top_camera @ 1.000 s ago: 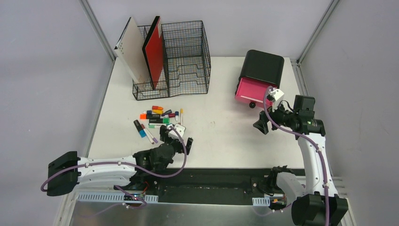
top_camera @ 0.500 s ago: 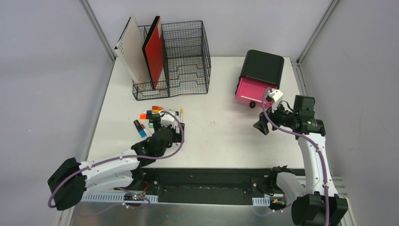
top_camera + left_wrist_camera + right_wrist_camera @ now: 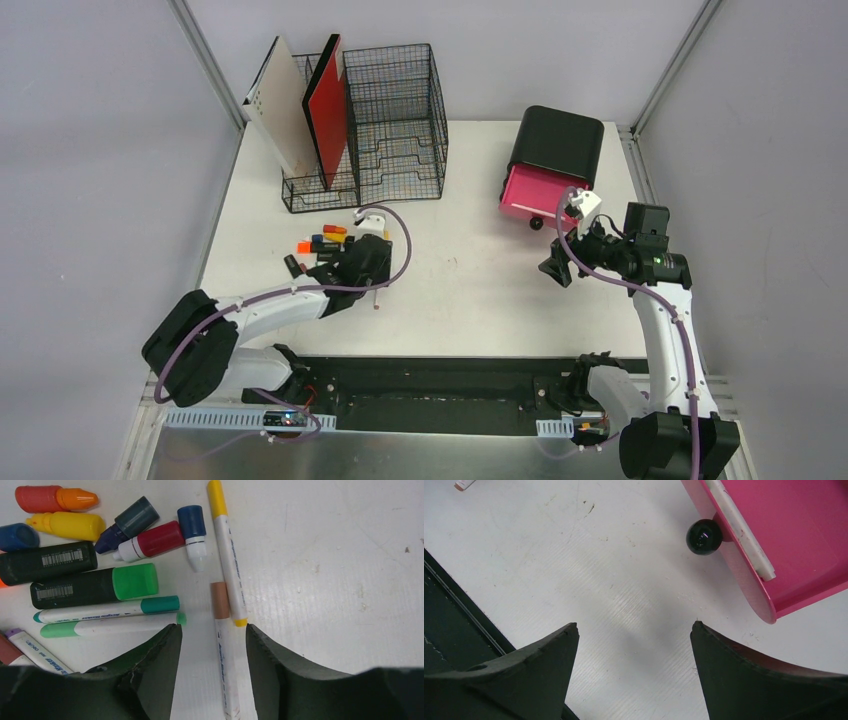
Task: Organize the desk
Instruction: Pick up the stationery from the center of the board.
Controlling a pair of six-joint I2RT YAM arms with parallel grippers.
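Desk [image 3: 480, 290] beneath left gripper [image 3: 213, 629], brown-capped marker [image 3: 220, 600] between its jaws

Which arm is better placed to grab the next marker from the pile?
Left. The left gripper is down among the markers, jaws either side of the brown-capped marker. The right gripper hangs open by the pink drawer, across the desk.

Grey walls [image 3: 90, 150], perhaps panels, meet aluminium posts [image 3: 205, 60].

Desk [image 3: 470, 290]: large white rectangular tabletop, flat, level, surface lightly scuffed.
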